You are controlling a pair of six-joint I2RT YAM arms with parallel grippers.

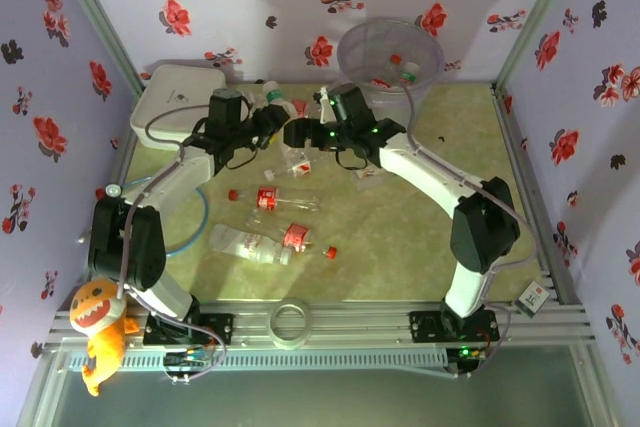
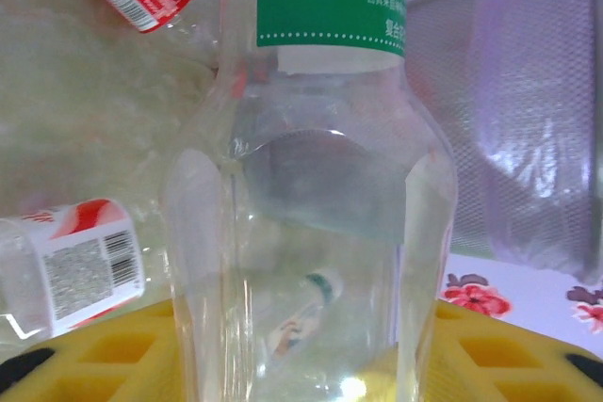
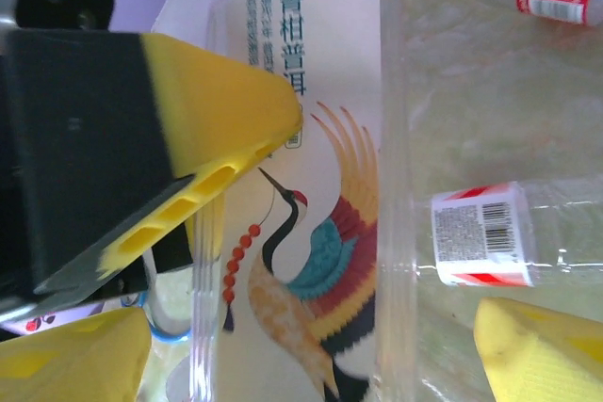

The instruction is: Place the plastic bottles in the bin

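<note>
Two grippers meet over the far middle of the table, one pinching a bottle, the other spread.

The left gripper (image 1: 270,128) is pinched tight on a clear green-label bottle (image 2: 311,233), its yellow fingers (image 2: 94,364) pressing the clear body from both sides; the right gripper (image 1: 298,135) stands spread, its pads (image 3: 537,345) either side of a crane-label bottle (image 3: 311,185) with a gap on each side; a black-and-yellow finger (image 3: 141,138) presses that label; whether these are one bottle I cannot tell; each arm bends at an elbow out by the table's side and reaches inward; loose bottles (image 1: 268,199) lie on the table (image 1: 420,217) nearer the bases; the bin (image 1: 362,37) stands at the far edge, just beyond the grippers.
</note>
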